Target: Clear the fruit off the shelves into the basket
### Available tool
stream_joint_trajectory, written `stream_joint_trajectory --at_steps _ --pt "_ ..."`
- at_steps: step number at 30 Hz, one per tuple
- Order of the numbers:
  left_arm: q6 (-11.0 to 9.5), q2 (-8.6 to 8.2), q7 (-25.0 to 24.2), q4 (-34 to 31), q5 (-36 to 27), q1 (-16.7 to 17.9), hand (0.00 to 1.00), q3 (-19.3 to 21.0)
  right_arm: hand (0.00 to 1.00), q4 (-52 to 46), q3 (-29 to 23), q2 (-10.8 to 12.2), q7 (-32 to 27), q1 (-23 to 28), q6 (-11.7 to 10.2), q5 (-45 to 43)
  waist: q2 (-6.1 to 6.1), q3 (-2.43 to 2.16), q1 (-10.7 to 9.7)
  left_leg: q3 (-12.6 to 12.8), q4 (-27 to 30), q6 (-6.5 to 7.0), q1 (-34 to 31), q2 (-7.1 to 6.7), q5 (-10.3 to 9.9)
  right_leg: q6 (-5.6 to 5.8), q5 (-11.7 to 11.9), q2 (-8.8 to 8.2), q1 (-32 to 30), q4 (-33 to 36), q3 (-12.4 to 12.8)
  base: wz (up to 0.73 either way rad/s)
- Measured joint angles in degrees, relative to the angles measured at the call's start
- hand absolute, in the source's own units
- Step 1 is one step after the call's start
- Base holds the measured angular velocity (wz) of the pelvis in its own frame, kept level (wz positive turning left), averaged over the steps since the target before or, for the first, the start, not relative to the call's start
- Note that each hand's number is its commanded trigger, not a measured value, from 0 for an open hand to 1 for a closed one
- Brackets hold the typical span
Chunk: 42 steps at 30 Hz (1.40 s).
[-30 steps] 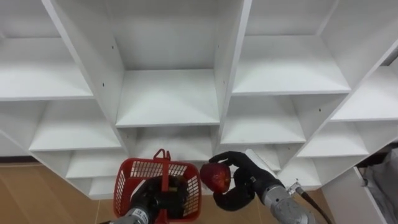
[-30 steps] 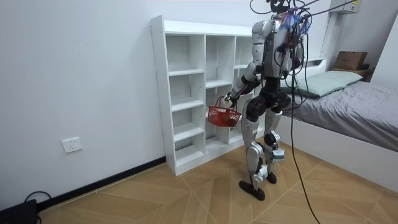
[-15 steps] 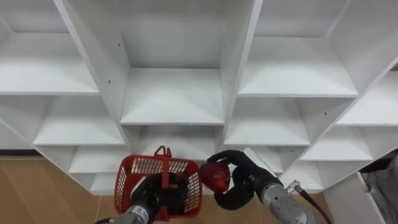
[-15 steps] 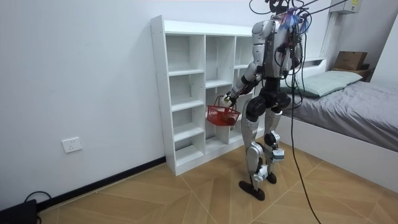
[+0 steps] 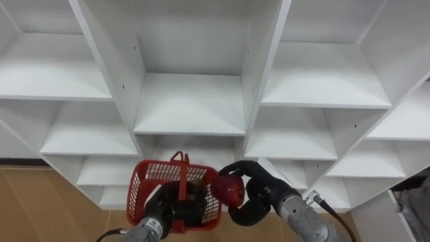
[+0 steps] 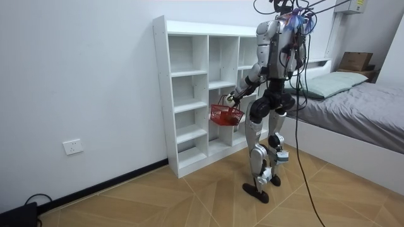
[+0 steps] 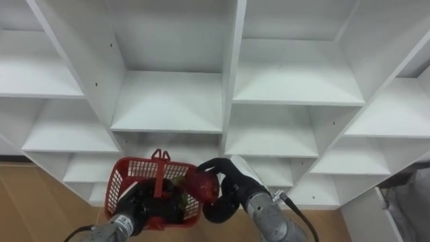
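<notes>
A white open-shelved closet (image 6: 189, 73) is set against a plain white wall (image 6: 82, 69), its compartments divided by uprights and level shelves. The floor (image 6: 189, 202) is laid in light wood in a herringbone pattern and is edged by a dark skirting board (image 6: 101, 187). A white socket (image 6: 73, 147) is fixed low on the wall. At the room view's right, a bed (image 6: 372, 120) is covered in grey, with a pale pillow (image 6: 334, 81) at its head and a cardboard box (image 6: 357, 61) seen beyond the pillow. The room is evenly lit.

The left hand (image 5: 166, 210) hides the basket's (image 5: 143, 185) contents; right fingers (image 5: 243, 168) cover only the apple's edge.
</notes>
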Motion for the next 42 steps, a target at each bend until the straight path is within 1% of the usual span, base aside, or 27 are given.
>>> stream_joint_trajectory --at_steps 2,10,16,18,24,26,30,33,38,40,42 --pt "0.0 0.0 -0.05 0.0 0.29 0.0 1.0 -0.68 1.0 0.0 0.4 -0.18 0.0 -0.02 0.01 -0.07 0.01 0.01 0.07 -0.02 0.03 0.0 0.1 0.0 0.0 0.0 0.0 0.0 0.09 0.01 0.01 0.0" --pt "-0.02 -0.04 -0.09 -0.04 0.32 0.2 1.0 -0.99 1.0 0.05 0.43 -0.47 -0.03 -0.17 0.01 -1.24 0.03 0.19 0.3 -0.03 0.03 0.0 0.95 0.02 0.0 0.01 -0.02 -0.01 1.06 -0.15 -0.06 0.0" --pt "-0.03 -0.02 -0.1 -0.03 0.33 0.28 1.0 -1.95 1.0 0.12 0.42 -0.5 -0.04 -0.56 0.0 -2.48 0.16 0.27 1.17 -0.25 0.0 -0.01 1.01 0.05 0.0 -0.01 -0.01 0.0 1.16 -0.03 -0.1 0.01" --pt "-0.03 -0.03 -0.09 -0.01 0.34 0.28 1.0 -2.24 1.0 1.07 0.42 -0.4 -0.08 -1.05 -0.04 -2.47 0.14 0.28 1.24 -0.71 0.0 0.0 0.94 0.02 0.0 -0.01 -0.01 -0.06 1.23 -0.04 -0.12 0.05" --pt "-0.02 -0.08 -0.15 -0.01 0.34 0.33 1.0 -2.59 1.0 2.3 0.42 -0.41 -0.12 -1.88 -0.03 -2.47 0.08 0.32 1.31 -0.8 0.0 0.0 0.83 0.0 0.0 0.01 -0.02 -0.07 1.25 -0.09 -0.16 0.0" --pt "-0.02 0.13 -0.15 -0.01 0.37 0.34 1.0 -3.11 1.0 2.9 0.52 -0.31 -0.39 -2.21 -0.02 -2.43 0.07 0.32 1.39 -0.93 0.0 0.0 0.68 0.0 0.0 0.01 -0.02 -0.1 1.29 -0.13 -0.25 0.0" --pt "-0.02 0.49 -0.19 -0.01 0.37 0.35 1.0 -4.14 1.0 6.38 0.53 0.25 -1.78 -3.2 -0.04 -2.22 0.03 0.31 1.28 -1.52 0.08 0.0 0.44 -0.03 0.0 0.01 -0.03 -0.18 1.29 -0.21 -0.77 0.07" --pt "-0.02 0.75 -0.34 -0.01 0.38 0.55 1.0 -4.51 1.0 6.79 0.55 0.41 -2.21 -3.18 -0.02 -1.98 -0.01 0.28 1.25 -2.21 0.29 0.0 -0.09 -0.04 0.0 0.0 -0.02 -0.24 1.28 -0.68 -1.52 0.11" --pt "-0.02 0.79 -1.78 -0.02 0.53 0.8 1.0 -4.7 1.0 11.38 0.71 0.37 -3.2 -5.18 -0.25 -1.97 -0.12 0.22 1.41 -2.59 0.44 0.0 -0.11 -0.1 0.01 0.01 -0.03 -0.43 1.6 -0.95 -2.41 0.06" --pt "-0.02 0.77 -2.54 -0.03 0.52 1.13 1.0 -4.72 1.0 13.16 0.71 0.13 -3.23 -5.48 -0.24 -1.97 -0.16 0.21 1.4 -3.0 0.49 0.01 -0.04 -0.21 0.01 0.08 -0.1 -0.67 1.9 -1.0 -3.09 0.11" --pt "-0.02 0.8 -2.75 -0.02 0.51 1.25 1.0 -4.71 1.0 13.65 0.91 0.12 -3.23 -5.68 -0.24 -1.96 -0.16 0.21 1.41 -3.1 0.49 0.01 -0.06 -0.22 0.01 0.09 -0.12 -0.71 1.95 -1.04 -3.18 0.05"
